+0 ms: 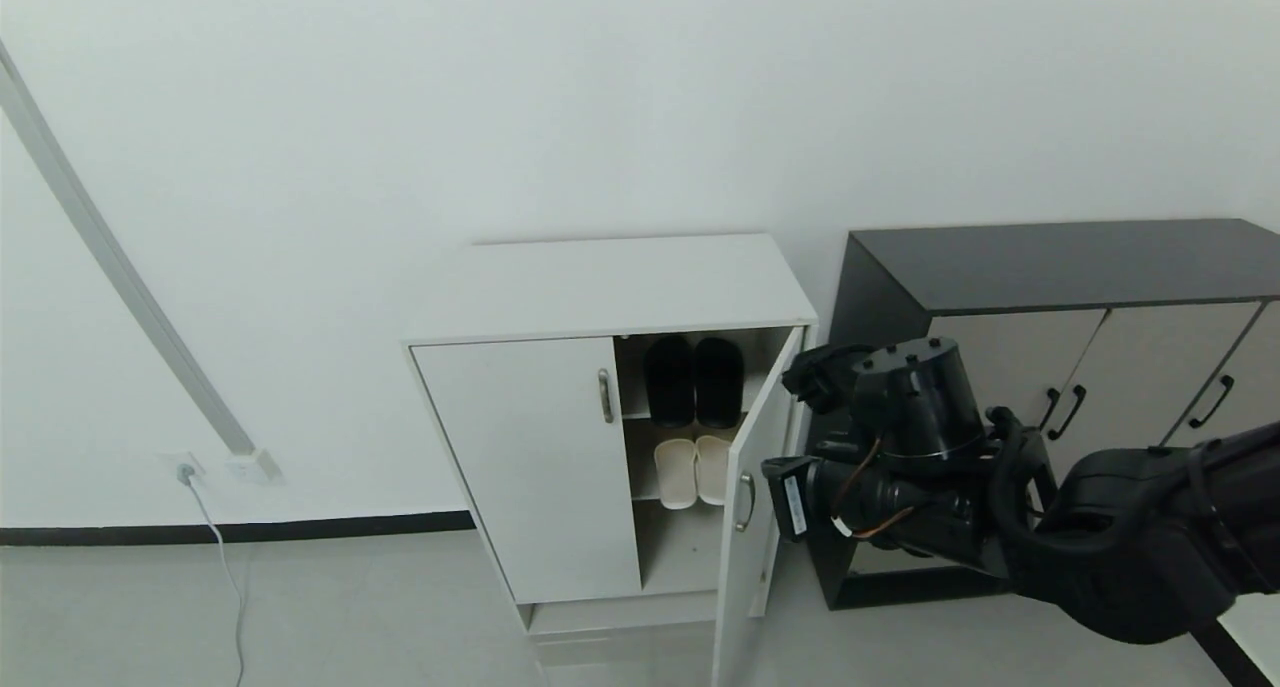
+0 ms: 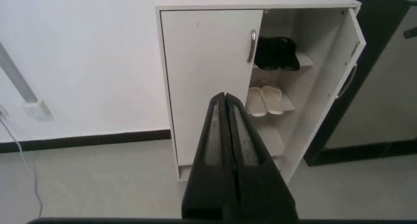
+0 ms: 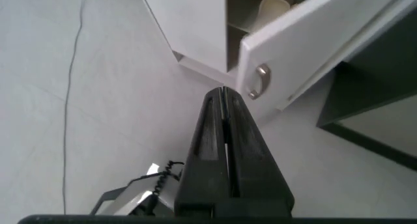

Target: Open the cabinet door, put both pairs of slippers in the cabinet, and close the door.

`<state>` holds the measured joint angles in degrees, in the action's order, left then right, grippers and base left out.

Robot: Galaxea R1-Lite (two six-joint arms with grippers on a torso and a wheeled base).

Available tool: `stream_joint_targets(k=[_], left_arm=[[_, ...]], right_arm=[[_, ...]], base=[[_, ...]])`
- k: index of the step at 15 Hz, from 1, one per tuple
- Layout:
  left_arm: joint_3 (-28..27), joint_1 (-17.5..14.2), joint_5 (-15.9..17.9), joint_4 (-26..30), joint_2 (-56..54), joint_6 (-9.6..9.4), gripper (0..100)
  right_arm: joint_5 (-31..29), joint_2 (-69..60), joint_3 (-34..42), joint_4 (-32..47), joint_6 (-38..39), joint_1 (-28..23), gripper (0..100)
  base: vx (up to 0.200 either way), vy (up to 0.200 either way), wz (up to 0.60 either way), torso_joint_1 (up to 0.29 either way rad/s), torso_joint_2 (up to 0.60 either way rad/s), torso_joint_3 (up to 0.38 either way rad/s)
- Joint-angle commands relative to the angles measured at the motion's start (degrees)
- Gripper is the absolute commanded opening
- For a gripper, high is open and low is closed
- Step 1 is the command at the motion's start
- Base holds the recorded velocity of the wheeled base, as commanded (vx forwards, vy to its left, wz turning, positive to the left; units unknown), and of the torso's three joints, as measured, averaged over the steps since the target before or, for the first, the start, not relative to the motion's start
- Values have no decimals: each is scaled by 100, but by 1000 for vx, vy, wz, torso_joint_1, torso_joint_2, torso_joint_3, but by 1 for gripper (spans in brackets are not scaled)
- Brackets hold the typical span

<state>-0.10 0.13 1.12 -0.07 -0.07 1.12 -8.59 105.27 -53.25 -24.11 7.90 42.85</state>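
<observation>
Left tool [image 2: 225, 97], right tool [image 3: 223, 90] closed, empty; right one near door handle [image 3: 260, 81].

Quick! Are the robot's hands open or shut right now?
Left hand: closed, holding nothing.
Right hand: closed, holding nothing.

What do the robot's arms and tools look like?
The right arm is black and chunky, with round joints, orange wires and a white label. The left tool and right tool are black too, each with two long fingers narrowing to a tip.
</observation>
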Motion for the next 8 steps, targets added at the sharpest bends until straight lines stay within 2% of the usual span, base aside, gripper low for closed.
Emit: stream_joint_targets(k=[1, 7, 8], left_arm=[[1, 4, 11, -1, 7, 2, 0], [1, 4, 20, 7, 7, 2, 0], [1, 4, 11, -1, 7, 2, 0]], right_arm=[[-11, -322, 333, 3, -17, -22, 0], [-2, -349, 869, -6, -43, -31, 0], [-2, -279, 922, -6, -52, -14, 0]], base=[[200, 0, 0, 12, 2, -2], [200, 0, 0, 5, 2, 3], [0, 0, 0, 0, 0, 0]])
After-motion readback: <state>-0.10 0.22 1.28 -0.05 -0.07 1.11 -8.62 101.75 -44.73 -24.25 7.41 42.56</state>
